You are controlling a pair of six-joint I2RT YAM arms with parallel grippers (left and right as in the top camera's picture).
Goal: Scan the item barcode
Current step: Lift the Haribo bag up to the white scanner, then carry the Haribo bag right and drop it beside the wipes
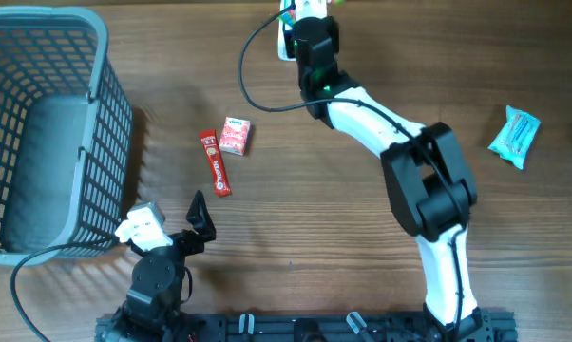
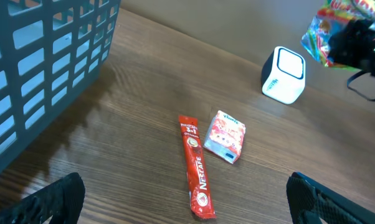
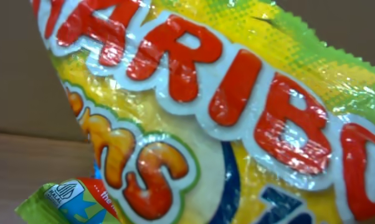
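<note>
right gripper (image 2: 338,43), clenched on a haribo bag (image 3: 206,112), holds the packet just above and beside the white scanner (image 2: 284,74) at the far edge of the table (image 1: 362,218). the bag juts from the jaws toward the scanner; whether its barcode faces the window cannot be told. the right arm reaches far forward, elbow bent. left gripper (image 1: 199,220), jaws released and empty, rests by the basket (image 1: 105,57), well apart.

The Haribo bag (image 3: 194,124) is yellow with white-edged red letters; the Nescafe stick (image 2: 195,167) is red, the basket (image 1: 115,142) grey latticework.
</note>
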